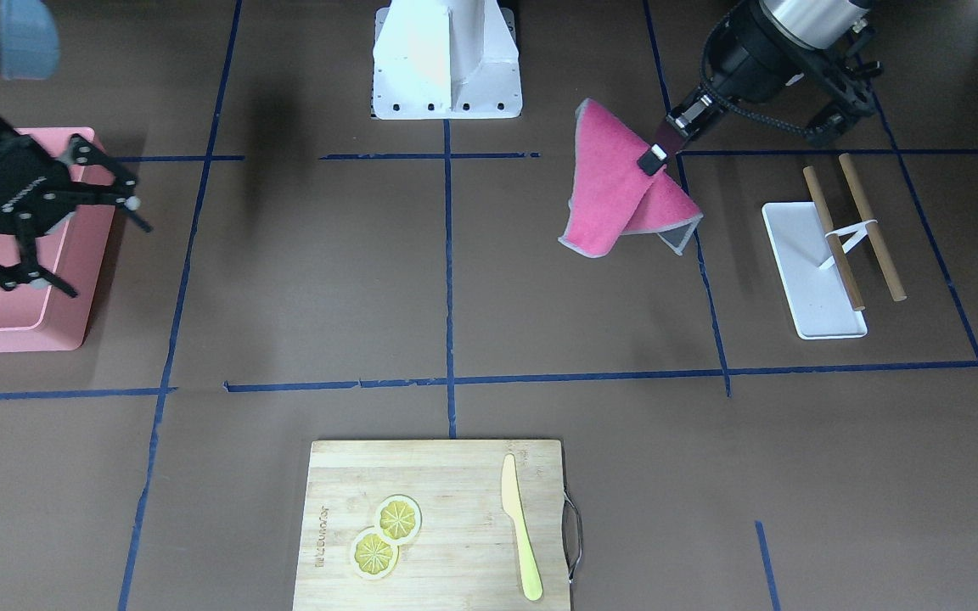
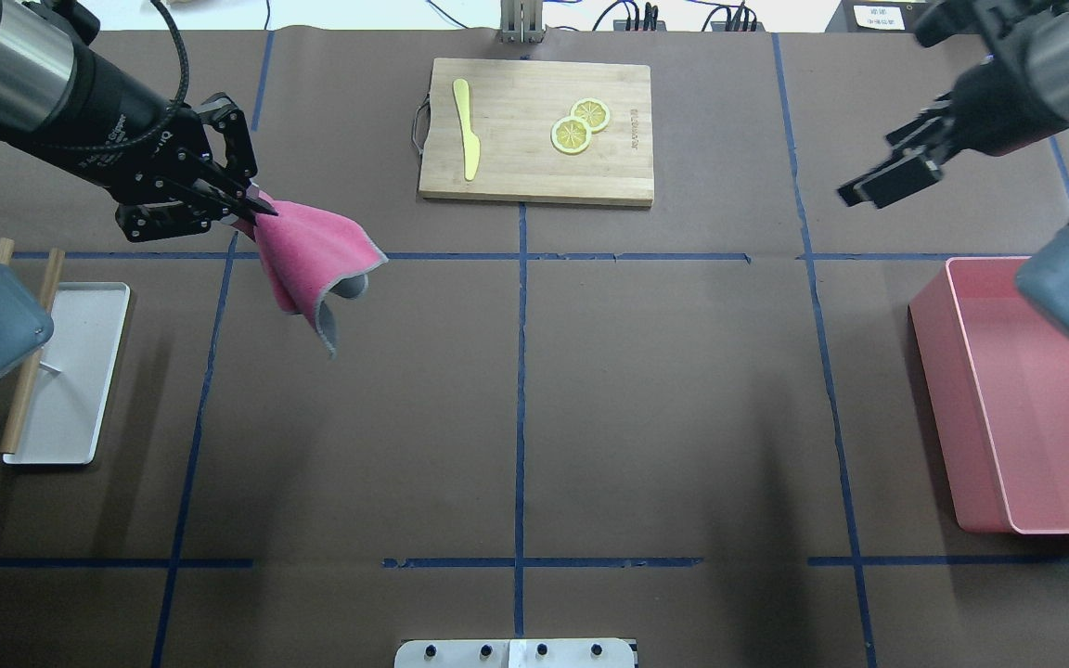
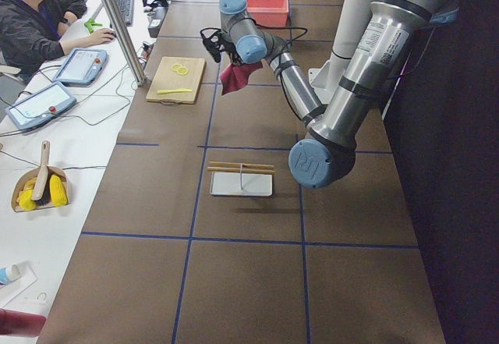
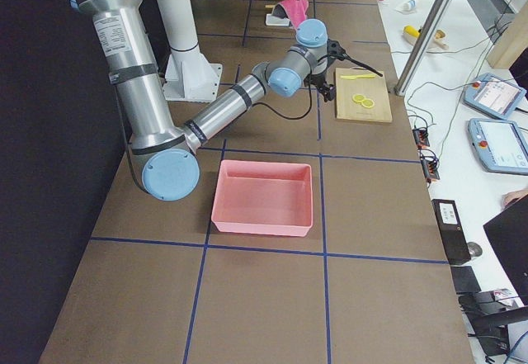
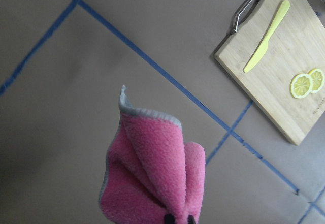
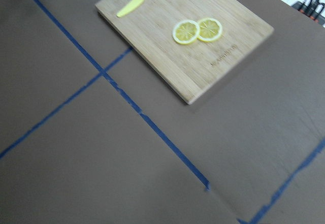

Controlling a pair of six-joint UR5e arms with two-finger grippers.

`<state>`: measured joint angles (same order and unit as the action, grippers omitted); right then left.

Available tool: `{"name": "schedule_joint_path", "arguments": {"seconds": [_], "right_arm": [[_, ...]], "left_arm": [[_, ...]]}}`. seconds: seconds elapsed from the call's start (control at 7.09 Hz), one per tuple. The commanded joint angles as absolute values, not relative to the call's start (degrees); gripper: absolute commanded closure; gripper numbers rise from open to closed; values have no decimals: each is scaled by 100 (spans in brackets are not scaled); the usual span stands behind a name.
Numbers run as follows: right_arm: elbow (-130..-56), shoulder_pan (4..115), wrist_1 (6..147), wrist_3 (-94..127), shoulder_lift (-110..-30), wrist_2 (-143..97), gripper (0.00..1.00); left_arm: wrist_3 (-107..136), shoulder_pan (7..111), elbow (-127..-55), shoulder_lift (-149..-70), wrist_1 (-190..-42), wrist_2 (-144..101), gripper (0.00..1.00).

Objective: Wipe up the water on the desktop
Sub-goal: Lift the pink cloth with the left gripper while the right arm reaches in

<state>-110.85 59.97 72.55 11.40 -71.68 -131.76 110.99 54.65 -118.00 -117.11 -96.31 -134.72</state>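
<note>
The desktop (image 2: 664, 390) is a matte brown surface with a blue tape grid; I see no water on it. My left gripper (image 2: 254, 206) is shut on a corner of a pink cloth (image 2: 312, 255) with a grey edge, which hangs in the air above the desktop. The cloth also shows in the front view (image 1: 616, 199) and the left wrist view (image 5: 152, 178). My right gripper (image 1: 110, 260) is open and empty, raised beside the far left corner of a pink bin (image 1: 22, 322).
A bamboo cutting board (image 2: 534, 130) with two lemon slices (image 2: 579, 125) and a yellow knife (image 2: 467, 130) lies at the far middle. A white tray (image 2: 66, 371) with two wooden sticks (image 2: 29, 353) is on the left. The pink bin (image 2: 1026, 399) is on the right.
</note>
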Motion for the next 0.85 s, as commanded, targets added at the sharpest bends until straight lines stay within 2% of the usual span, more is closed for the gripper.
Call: {"name": "schedule_joint_path", "arguments": {"seconds": [0.0, 0.42, 0.71], "right_arm": [[-11266, 5487, 6979, 1406, -6752, -13034, 1], [-11548, 4295, 6813, 2080, -6250, -11680, 1], [-11558, 3553, 6287, 2135, -6240, -10822, 1]], "left_arm": [[12056, 5284, -11777, -11891, -9975, -13465, 97], [12751, 5028, -11760, -12207, -9993, -13456, 97], [13103, 4957, -11760, -12304, -10011, -13447, 97]]}}
